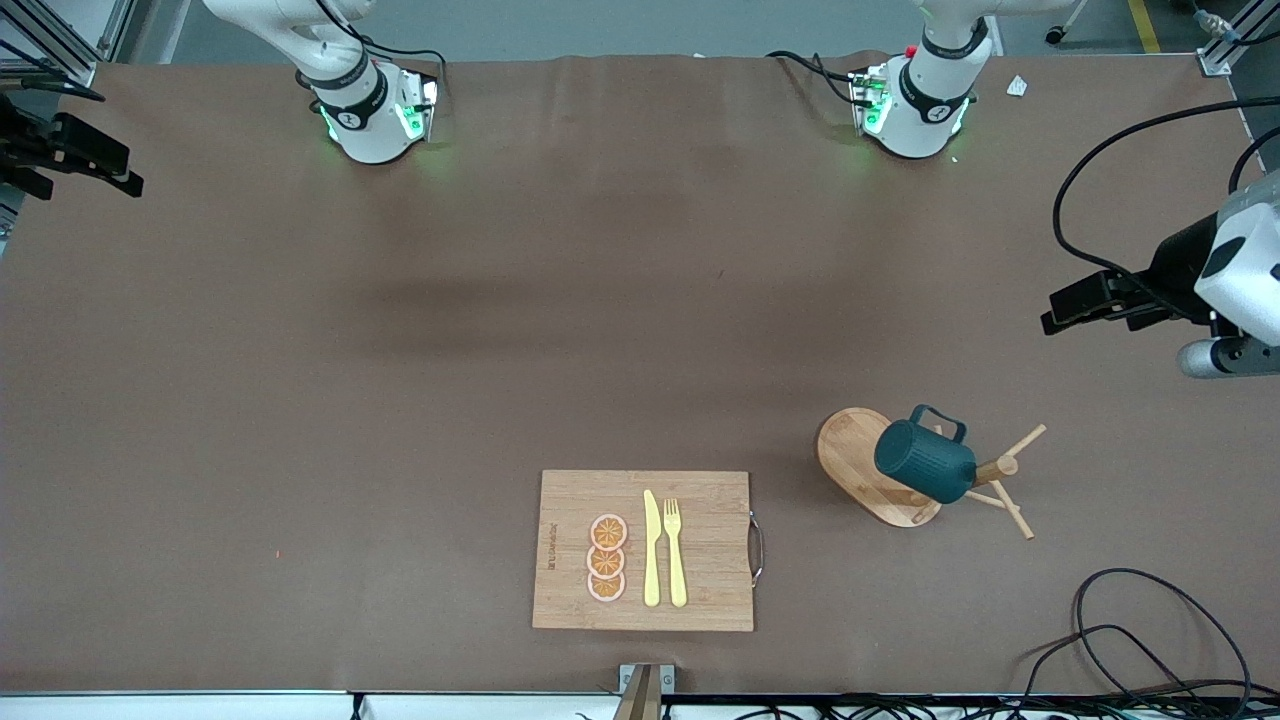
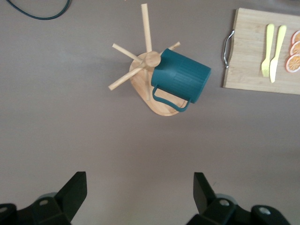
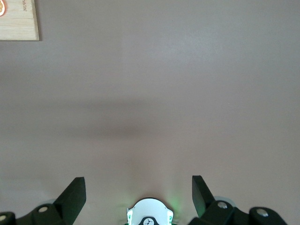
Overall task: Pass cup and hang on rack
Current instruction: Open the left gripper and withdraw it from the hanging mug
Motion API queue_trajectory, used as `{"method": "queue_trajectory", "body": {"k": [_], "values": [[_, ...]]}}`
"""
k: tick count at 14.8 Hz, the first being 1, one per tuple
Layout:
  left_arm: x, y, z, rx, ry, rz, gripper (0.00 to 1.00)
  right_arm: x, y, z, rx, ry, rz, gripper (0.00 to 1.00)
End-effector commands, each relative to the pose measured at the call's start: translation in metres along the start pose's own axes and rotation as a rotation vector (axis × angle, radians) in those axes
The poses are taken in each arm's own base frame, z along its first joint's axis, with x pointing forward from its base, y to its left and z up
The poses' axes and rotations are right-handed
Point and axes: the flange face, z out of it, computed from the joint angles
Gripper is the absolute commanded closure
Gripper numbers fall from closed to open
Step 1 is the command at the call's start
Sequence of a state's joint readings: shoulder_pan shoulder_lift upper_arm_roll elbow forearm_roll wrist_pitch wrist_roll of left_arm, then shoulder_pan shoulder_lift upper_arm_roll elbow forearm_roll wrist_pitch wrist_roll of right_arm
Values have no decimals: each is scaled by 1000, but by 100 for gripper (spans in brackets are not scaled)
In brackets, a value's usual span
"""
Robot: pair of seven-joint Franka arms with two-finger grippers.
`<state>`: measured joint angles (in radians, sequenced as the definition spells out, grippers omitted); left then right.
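Cup [image 1: 925, 460]: hung by its open mouth over a peg of the rack [image 1: 868, 478], near the surface's camera-side edge, toward the left arm's end.
Left pincer [image 2: 139, 193]: released, above bare surface beside the rack; nearer arm.
Right pincer [image 3: 138, 193]: released, empty, waiting over bare surface.

High front camera, both wrist cameras downward — shared cutting board [image 1: 640, 550].

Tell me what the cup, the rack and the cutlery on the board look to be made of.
Cup: dark teal, ribbed wall with a matte sheen; likely glazed ceramic or coated metal, can't tell which. Rack: pale wood, probably bamboo, with visible grain on the oval base and plain dowel pegs. Knife and fork: uniform pale yellow, no metallic shine, so probably plastic.
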<state>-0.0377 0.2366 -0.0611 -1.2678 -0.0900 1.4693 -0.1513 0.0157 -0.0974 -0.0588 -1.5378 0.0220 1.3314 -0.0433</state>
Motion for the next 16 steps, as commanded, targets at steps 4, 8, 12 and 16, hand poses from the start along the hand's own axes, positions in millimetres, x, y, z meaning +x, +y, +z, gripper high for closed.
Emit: {"method": "queue_trajectory", "body": {"k": [4,8,12,16], "values": [[-33,-9,-12,64,12,57,0,-4,-2,0,-2,-2,-1,0],[-63,-2,-16,73,4,65,0,-4,-2,0,-2,-2,-1,0],[-72,-3,-21,76,3,65,0,-4,-2,0,-2,-2,-1,0],[-78,15,-20,95,-1,93,0,-4,-2,0,-2,-2,-1,0]]}}
